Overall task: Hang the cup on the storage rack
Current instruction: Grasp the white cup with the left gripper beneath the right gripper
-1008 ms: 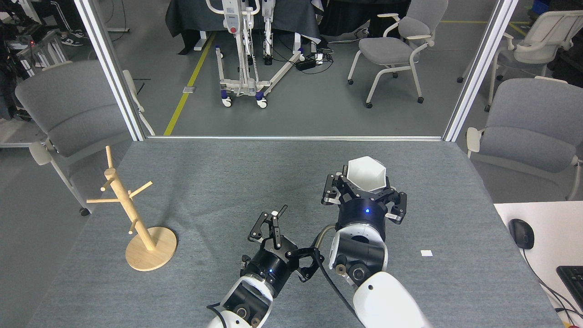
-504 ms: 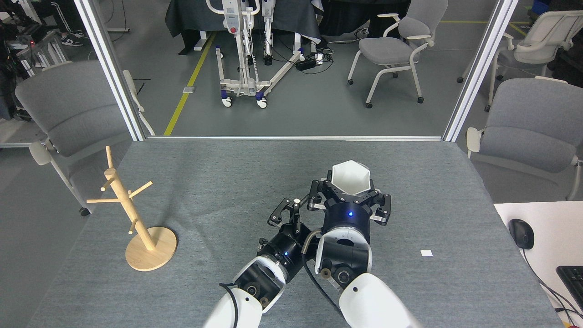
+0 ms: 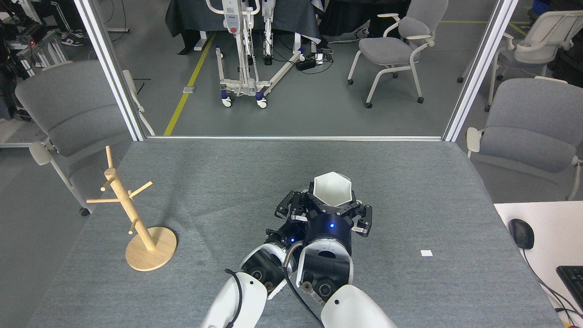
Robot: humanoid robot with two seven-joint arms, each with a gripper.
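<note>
The white hexagonal cup (image 3: 332, 187) sits mouth-up above the middle of the grey table, held from below by my right gripper (image 3: 334, 207), whose black fingers are shut around its lower body. My left gripper (image 3: 291, 208) is beneath the right gripper, reaching under the cup. It is partly hidden behind the right gripper, so its jaw state is unclear. The cup's handle does not show. The wooden storage rack (image 3: 131, 210) stands upright on its round base at the table's left, far from both grippers, with bare pegs.
A small white scrap (image 3: 426, 253) lies on the table (image 3: 218, 182) at the right. A white desk with a mouse (image 3: 521, 233) and keyboard (image 3: 572, 279) adjoins the right edge. Grey chairs (image 3: 68, 109) flank the table; metal frame posts (image 3: 111, 68) rise at its far corners.
My right gripper carried the cup left and nearer to me. My left gripper moved right and forward until it was beneath the right gripper and the cup. The rack stayed put.
</note>
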